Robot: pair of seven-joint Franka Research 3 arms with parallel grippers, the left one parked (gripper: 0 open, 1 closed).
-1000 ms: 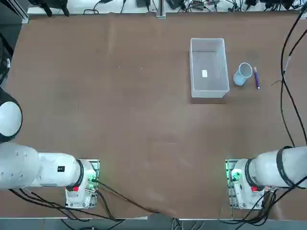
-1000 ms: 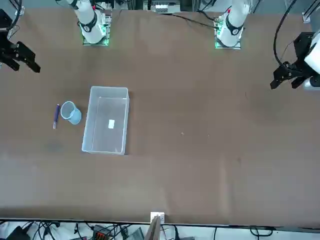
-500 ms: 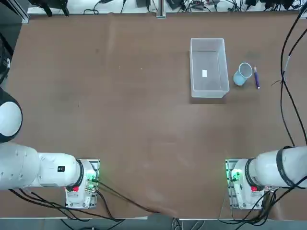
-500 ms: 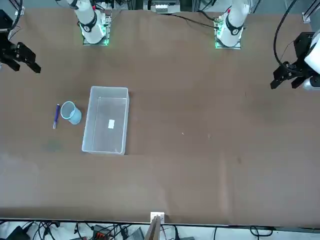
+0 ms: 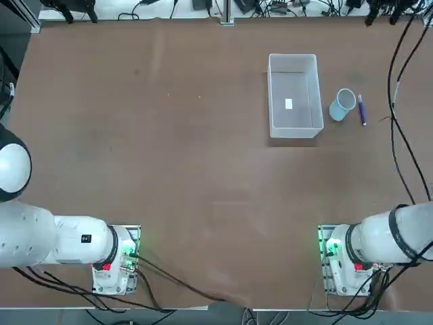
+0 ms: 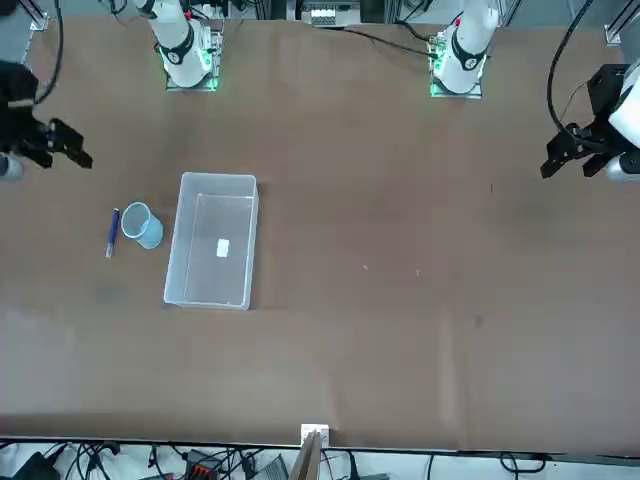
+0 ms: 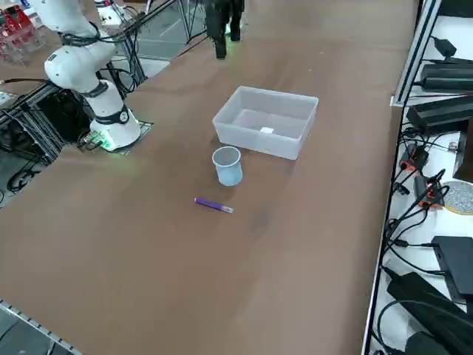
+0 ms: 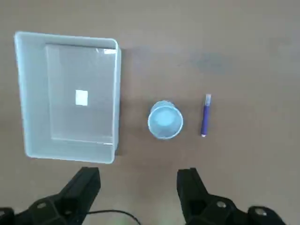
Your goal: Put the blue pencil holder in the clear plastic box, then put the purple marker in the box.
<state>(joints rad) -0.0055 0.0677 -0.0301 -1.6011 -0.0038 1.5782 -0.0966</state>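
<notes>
You've got the right gripper (image 8: 138,180) hanging high above the small light-blue cylindrical cup (image 8: 165,120), jaws apart. The thin purple marker (image 8: 205,115) and the clear rectangular plastic box (image 8: 24,93) flank it.

On the tabletop (image 5: 169,149) the clear plastic box (image 5: 293,95) sits on the far right part, nothing in it. Just beside it, toward the robot's right, stands the blue pencil holder (image 5: 343,104), and the purple marker (image 5: 361,110) lies just beyond that, apart from it. The end effector (image 8: 138,187) hangs above, fingers spread, nearer the robot than the holder.
</notes>
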